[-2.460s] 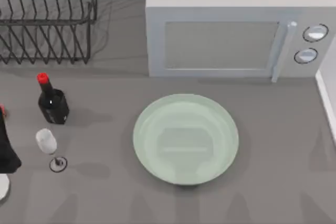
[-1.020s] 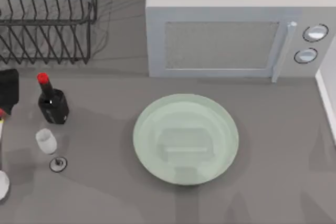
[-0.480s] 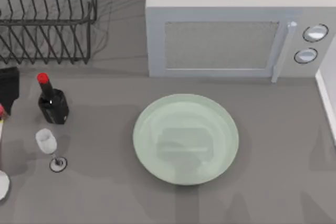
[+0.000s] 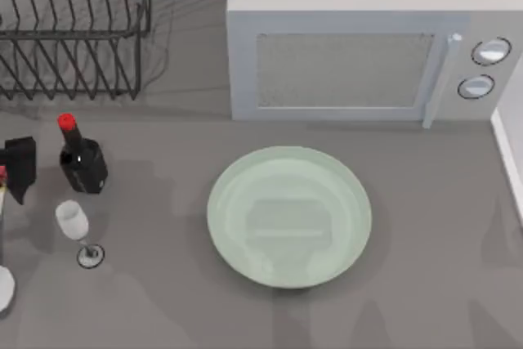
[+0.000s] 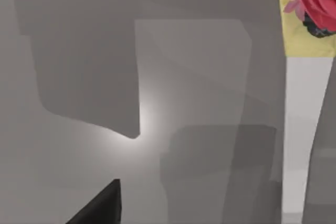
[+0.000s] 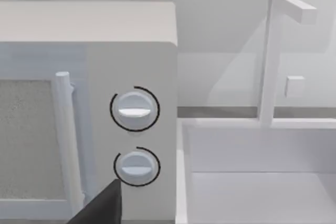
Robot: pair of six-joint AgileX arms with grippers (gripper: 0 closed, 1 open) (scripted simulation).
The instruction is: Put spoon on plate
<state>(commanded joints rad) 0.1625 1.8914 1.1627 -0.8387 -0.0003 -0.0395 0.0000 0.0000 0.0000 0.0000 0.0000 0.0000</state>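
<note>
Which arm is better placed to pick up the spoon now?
Left, probably. The left gripper is at the table's left edge, beside the spoon; its wrist view shows the handle.

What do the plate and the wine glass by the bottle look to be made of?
The plate: likely glazed ceramic, pale green and glossy with soft reflections across it. The wine glass: apparently clear glass, since the grey table shows through bowl and stem.

I see a grey table carrying the plate at centre, a microwave behind it, a dish rack, dark bottle and wine glass at left, the spoon at the left edge
</note>
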